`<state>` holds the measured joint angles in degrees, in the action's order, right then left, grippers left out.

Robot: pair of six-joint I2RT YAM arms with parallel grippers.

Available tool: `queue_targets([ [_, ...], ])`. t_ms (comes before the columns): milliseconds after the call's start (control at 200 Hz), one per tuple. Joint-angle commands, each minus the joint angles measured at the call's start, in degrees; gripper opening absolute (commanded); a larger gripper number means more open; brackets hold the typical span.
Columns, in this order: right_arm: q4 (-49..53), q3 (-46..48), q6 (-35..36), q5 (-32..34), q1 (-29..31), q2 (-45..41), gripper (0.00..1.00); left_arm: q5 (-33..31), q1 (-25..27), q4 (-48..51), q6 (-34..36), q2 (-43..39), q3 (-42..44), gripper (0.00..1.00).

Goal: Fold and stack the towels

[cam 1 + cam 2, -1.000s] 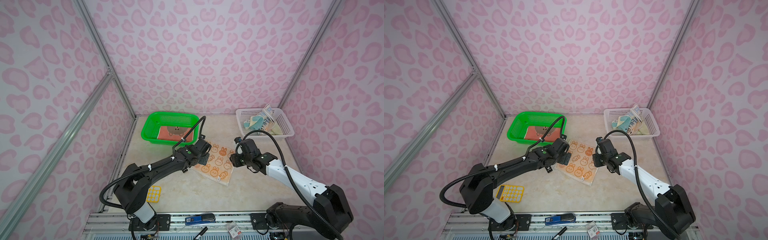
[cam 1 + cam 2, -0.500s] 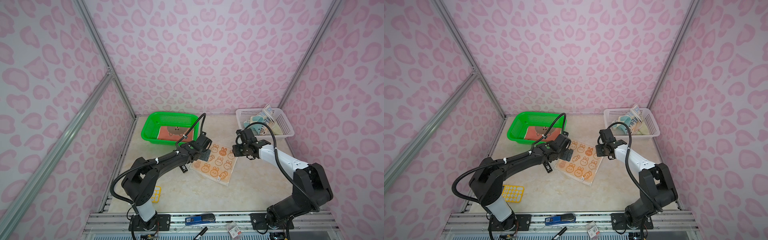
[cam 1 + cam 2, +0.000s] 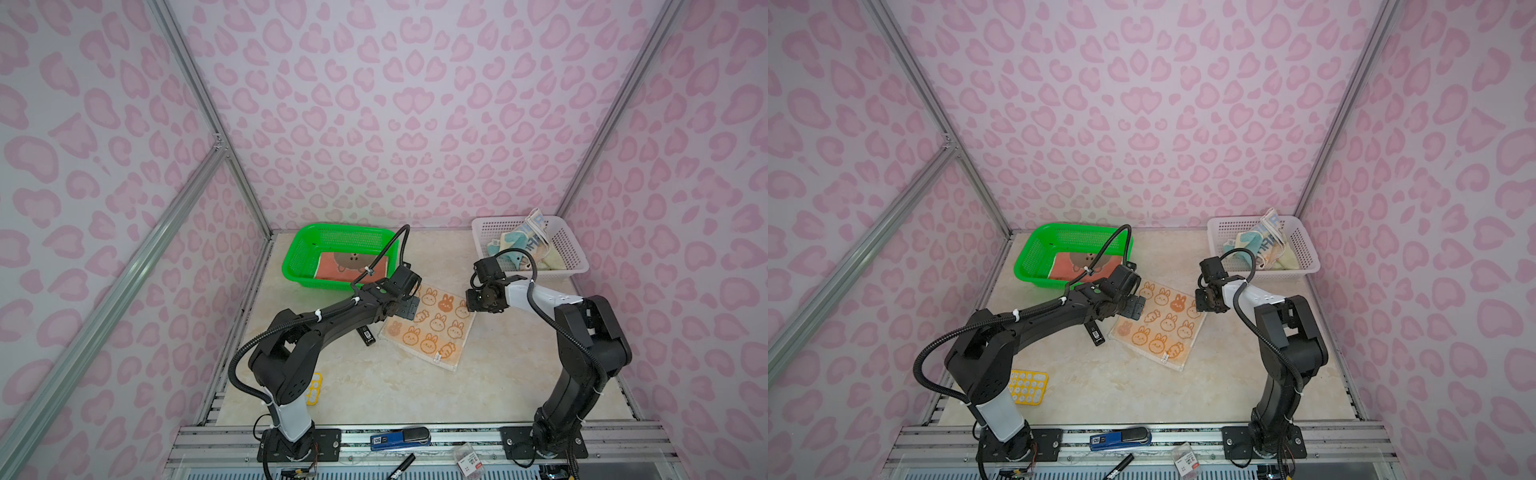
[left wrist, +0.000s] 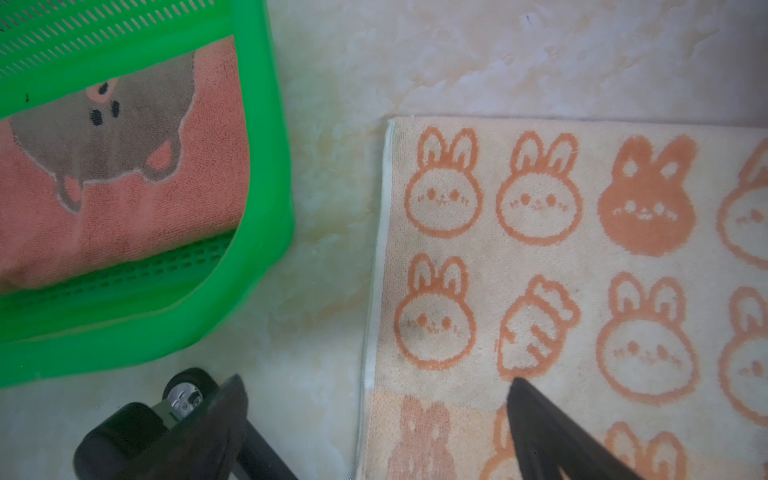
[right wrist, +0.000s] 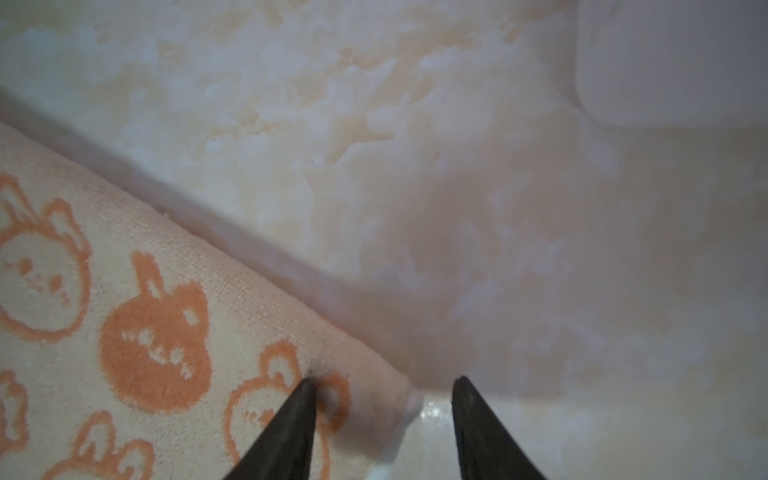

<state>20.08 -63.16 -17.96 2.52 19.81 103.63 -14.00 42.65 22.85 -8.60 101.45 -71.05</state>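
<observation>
A beige towel with orange rabbit faces [image 3: 432,328] [image 3: 1158,324] lies flat mid-table. My left gripper [image 3: 409,309] [image 4: 376,378] is open over its far left corner, one finger off the cloth's left edge and one above the print. My right gripper [image 3: 473,305] [image 5: 384,379] is open at the far right corner; that corner [image 5: 374,399] lies between the jaws, with one fingertip [image 5: 305,395] on the cloth. A rust-red towel [image 3: 351,264] [image 4: 124,187] lies folded in the green basket [image 3: 316,282]. A light blue towel [image 3: 513,241] and a cream lettered one [image 3: 536,226] sit crumpled in the white basket [image 3: 552,270].
A small black object [image 3: 365,334] lies left of the rabbit towel. A yellow grid piece [image 3: 1027,386] lies near the left arm's base. A blue device [image 3: 401,438] and a pen rest on the front rail. Pink walls close three sides.
The right arm has drawn its elbow up and back while its gripper stays at the towel's right corner. The left gripper has shifted slightly toward the green basket.
</observation>
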Motion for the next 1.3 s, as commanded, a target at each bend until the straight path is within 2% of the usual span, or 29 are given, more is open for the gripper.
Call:
queue_targets([
  [0, -1.65, -0.67, -1.34, -1.62, -0.16, 1.93, 0.49, 0.15, -0.19, -0.44, 1.13, 0.42, -0.68, 0.99],
  [185, -2.8, 1.34, -2.9, -1.56, -0.15, 2.23, 0.43, 0.37, -0.28, -0.1, 2.05, 0.55, -1.02, 0.99],
  [270, -3.36, 2.63, -3.2, -1.38, -0.21, 2.01, 0.37, 1.36, -0.25, 0.24, 3.09, 0.77, -1.71, 0.99],
  [385, -3.8, 4.08, -3.45, -1.89, -0.21, 1.62, 0.11, 2.96, -0.23, 2.0, 4.9, 2.1, -4.18, 1.0],
  [465, -3.76, 5.51, -3.69, -2.01, -0.16, 0.45, 0.03, 3.6, -0.24, 3.7, 5.94, 3.67, -7.04, 1.0],
  [740, -1.36, 12.8, -4.7, -1.46, 0.26, -6.92, 0.0, 6.27, -1.22, 11.77, 7.63, 14.21, -23.51, 1.0],
  [930, 0.7, 17.16, -4.4, -0.54, 0.56, -12.59, 0.0, 9.5, -1.63, 16.02, 7.46, 23.16, -34.26, 0.94],
  [1295, 1.9, 18.66, -2.84, -0.33, 0.57, -15.4, 0.0, 10.51, -1.25, 13.89, 6.67, 32.96, -43.12, 0.79],
])
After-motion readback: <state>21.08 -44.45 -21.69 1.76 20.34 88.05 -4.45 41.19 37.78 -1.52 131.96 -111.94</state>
